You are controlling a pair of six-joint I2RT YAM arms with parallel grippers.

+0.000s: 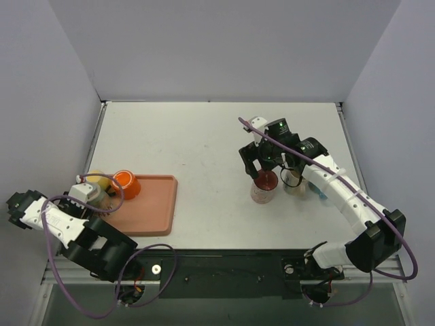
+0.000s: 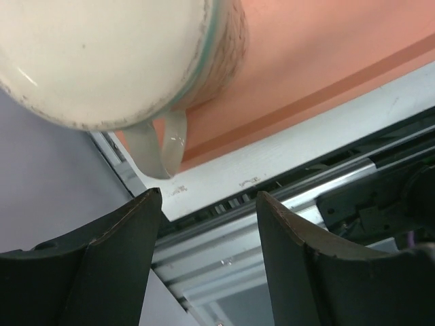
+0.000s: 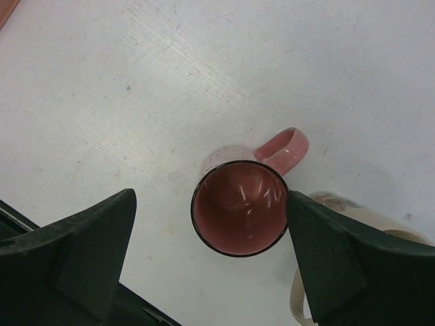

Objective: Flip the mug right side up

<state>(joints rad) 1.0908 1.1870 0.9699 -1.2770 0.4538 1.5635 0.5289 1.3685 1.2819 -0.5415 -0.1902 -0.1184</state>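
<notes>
A pink mug [image 1: 264, 185] stands upright on the white table, its mouth facing up and its dark pink inside [image 3: 239, 207] showing, handle pointing away. My right gripper [image 1: 266, 166] hangs right over it, open [image 3: 211, 204]. One finger is well clear of the mug on the left and the other is close by its rim on the right. Nothing is held. My left gripper [image 2: 207, 200] is open and empty at the table's near left. A cream mug [image 2: 102, 54] on the orange tray [image 2: 326, 61] is just beyond its fingertips.
A second cream mug [image 1: 293, 180] stands close to the right of the pink one [image 3: 353, 210]. The orange tray [image 1: 146, 210] also carries an orange cup [image 1: 126, 184] and a yellowish cup [image 1: 97, 180]. Grey walls close in on both sides.
</notes>
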